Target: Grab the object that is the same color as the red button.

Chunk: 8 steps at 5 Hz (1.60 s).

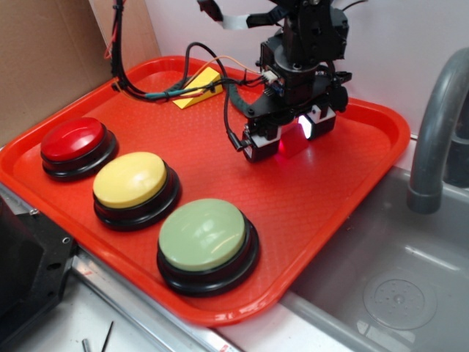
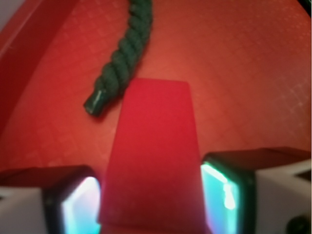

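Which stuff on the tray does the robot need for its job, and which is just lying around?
Needed: red button; red block; gripper, its fingers either side of the block.

Lying around: yellow button; green button; yellow wedge; green rope.

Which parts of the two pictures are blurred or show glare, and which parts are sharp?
Exterior view: mostly sharp; soft glare spots sit on the red button, and the claw glows between its pads. Wrist view: the red block is close and soft-edged, the glowing pads are blurred and overexposed, while the green rope and the tray texture are somewhat clearer.
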Tool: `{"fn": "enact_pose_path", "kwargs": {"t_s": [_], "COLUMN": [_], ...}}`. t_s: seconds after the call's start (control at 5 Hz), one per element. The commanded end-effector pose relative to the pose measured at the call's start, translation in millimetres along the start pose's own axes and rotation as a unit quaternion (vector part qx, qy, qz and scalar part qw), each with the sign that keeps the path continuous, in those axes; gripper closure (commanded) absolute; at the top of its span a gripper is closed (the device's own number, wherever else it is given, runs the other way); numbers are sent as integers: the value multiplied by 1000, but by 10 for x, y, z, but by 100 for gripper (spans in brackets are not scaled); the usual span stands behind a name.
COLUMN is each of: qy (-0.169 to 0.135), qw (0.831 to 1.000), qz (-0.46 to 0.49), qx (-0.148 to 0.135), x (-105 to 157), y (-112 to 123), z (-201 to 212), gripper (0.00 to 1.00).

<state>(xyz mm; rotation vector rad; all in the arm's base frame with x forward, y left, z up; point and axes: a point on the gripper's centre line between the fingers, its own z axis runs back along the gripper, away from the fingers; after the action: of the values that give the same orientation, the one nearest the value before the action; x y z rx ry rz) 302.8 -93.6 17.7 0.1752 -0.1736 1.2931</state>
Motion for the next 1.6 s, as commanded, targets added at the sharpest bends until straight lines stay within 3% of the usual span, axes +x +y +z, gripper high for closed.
{"fn": "enact_pose_path", "kwargs": {"t_s": [0.0, 0.4, 0.6, 1.0, 1.4], "qy": [4, 43, 45, 67, 74], "qw": [1000, 977, 969, 934, 919], "qz": [5, -204, -236, -334, -359], "qx": [-16, -33, -55, -104, -147], "x": [194, 338, 449, 790, 809], "y": [41, 8, 109, 370, 571], "z": [48, 508, 802, 1610, 2041], "gripper": [100, 100, 100, 100, 100]}}
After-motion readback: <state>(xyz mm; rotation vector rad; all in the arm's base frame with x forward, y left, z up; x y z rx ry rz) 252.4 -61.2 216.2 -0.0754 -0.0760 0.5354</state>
